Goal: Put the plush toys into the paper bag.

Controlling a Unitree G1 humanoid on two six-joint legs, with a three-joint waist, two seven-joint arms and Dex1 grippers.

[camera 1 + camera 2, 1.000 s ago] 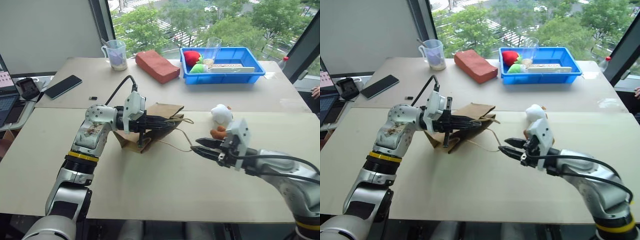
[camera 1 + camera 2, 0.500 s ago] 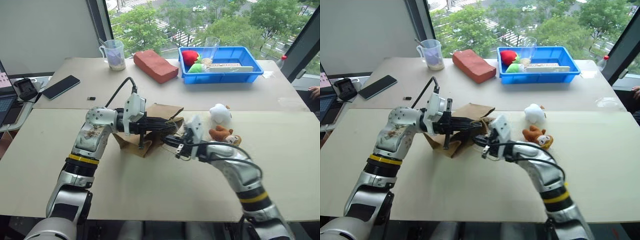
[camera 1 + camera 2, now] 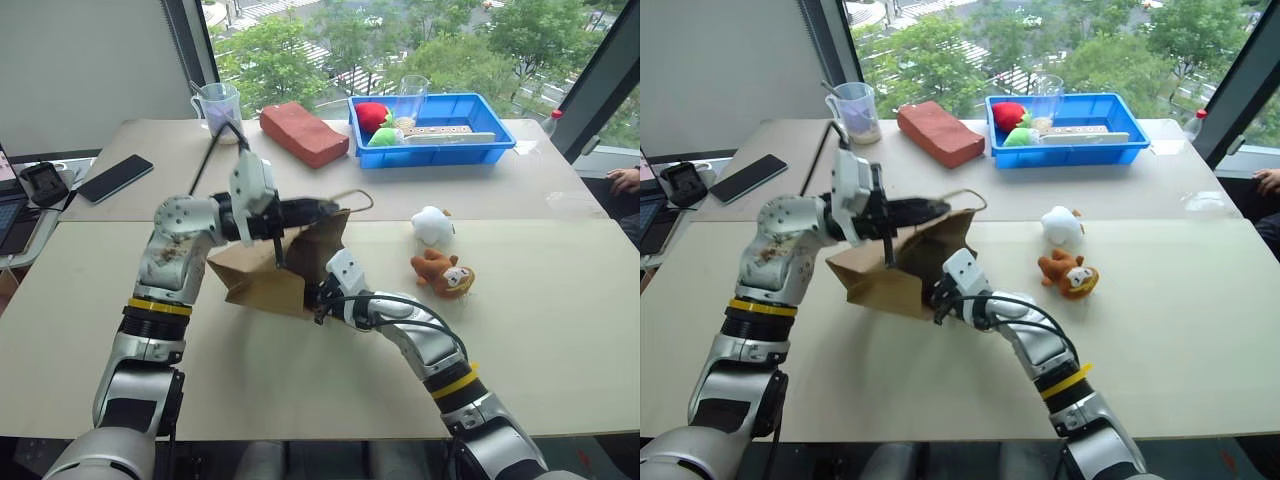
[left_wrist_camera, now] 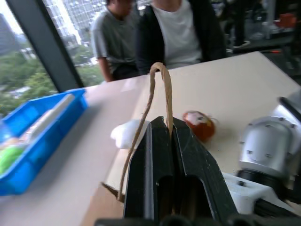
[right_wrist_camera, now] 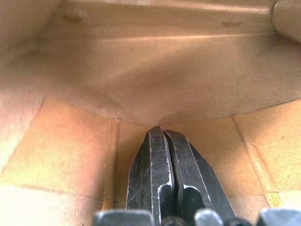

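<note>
The left gripper (image 3: 318, 209) is clamped on a cord handle (image 4: 160, 89) of the bag (image 3: 270, 270), whose mouth is held up off the table (image 3: 560, 330). The right gripper (image 5: 162, 136) is closed, empty, and pushed inside the bag against its paper. The white toy (image 3: 432, 225) and the monkey (image 3: 441, 273) are seen lying just beside each other, right of the bag, toward the table's right edge.
</note>
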